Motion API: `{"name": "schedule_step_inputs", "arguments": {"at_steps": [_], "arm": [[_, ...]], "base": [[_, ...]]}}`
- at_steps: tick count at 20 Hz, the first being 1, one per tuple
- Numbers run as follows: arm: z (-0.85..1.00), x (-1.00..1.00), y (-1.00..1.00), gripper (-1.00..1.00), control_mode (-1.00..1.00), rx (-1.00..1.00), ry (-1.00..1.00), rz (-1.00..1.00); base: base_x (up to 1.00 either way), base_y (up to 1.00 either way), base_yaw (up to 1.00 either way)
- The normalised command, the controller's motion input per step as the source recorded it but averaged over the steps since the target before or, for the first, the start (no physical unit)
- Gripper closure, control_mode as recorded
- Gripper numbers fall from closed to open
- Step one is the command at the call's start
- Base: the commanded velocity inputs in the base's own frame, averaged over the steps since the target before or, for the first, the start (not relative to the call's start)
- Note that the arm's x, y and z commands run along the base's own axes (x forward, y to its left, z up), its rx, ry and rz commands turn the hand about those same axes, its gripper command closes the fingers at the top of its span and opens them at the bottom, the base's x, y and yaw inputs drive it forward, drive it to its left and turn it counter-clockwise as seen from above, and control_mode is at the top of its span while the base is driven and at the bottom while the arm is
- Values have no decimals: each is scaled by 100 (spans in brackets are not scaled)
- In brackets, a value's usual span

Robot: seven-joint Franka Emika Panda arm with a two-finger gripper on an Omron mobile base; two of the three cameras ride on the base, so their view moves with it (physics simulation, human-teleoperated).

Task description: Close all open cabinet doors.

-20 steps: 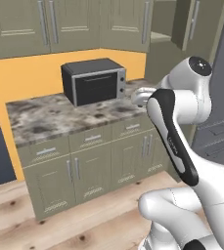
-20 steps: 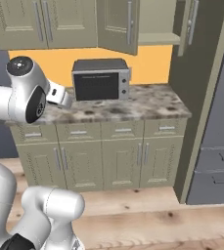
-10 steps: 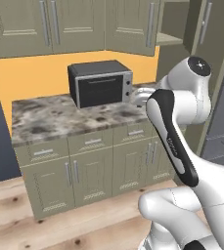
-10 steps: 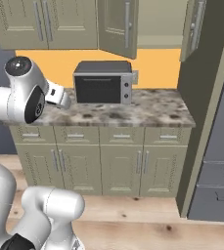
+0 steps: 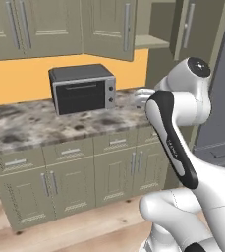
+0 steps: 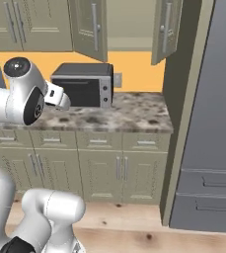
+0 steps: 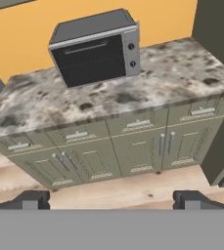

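Cabinet doors: two tall grey-beige wall-cabinet doors hanging open above the right end of the counter, left open door (image 6: 91, 27) swinging out over the microwave side, right open door (image 6: 166, 28) standing ajar beside the tall side panel next to the fridge; shelf and pale interior (image 6: 129, 22) showing between them. Same pair appearing in the left base view as left open door (image 5: 109, 27) and right open door (image 5: 190, 27). Closed wall-cabinet doors (image 6: 16, 22) sitting flush further left, long silver bar handles running vertically.

Gripper (image 7: 111, 199): hovering well back from the counter, jaws spreading wide, holding nothing, touching nothing; fingertips (image 7: 33, 199) showing dark at the lower edge of the hand view.

Microwave (image 6: 83, 85): dark, resting on the speckled stone counter (image 6: 134, 116) against the orange wall, left of the open cabinet.

Base cabinets (image 6: 99, 168): standing closed beneath the counter, small handles facing out.

Fridge (image 6: 210, 123): dark grey, standing at far right.

Wood floor (image 6: 134, 232): running along the near side.
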Motion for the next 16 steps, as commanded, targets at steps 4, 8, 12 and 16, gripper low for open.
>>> {"name": "schedule_step_inputs", "arguments": {"at_steps": [4, 8, 12, 16], "arm": [[0, 0, 0, -100, 100, 0, 0, 0], [0, 0, 0, -100, 100, 0, 0, 0], [0, 0, 0, -100, 100, 0, 0, 0], [0, 0, 0, -100, 100, 0, 0, 0]], "base": [[43, -62, 6], [44, -53, 6], [47, -41, 9], [50, -32, 17]]}}
